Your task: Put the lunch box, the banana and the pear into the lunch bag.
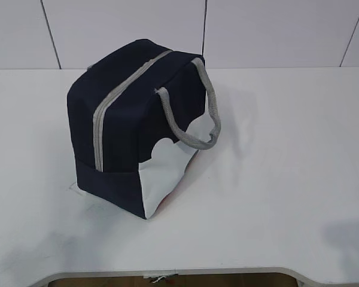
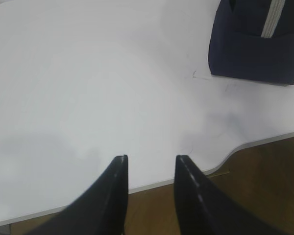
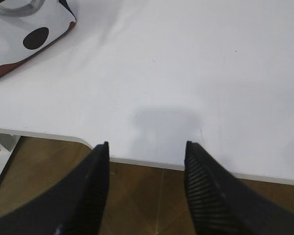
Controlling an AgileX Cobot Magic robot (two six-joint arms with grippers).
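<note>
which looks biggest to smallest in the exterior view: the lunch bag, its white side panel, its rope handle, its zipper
1. lunch bag, by far
2. white side panel
3. rope handle and zipper: both long thin strips of similar extent, so not ranked against each other

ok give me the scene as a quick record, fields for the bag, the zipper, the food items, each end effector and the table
lunch bag: navy, on the table, left of centre
zipper: grey, shut along the top
rope handle: grey, hanging over the white side panel
lunch box, banana, pear: not visible in any view
left end effector: open, empty, above the table edge
right end effector: open, empty, above the table edge
table: white
</note>
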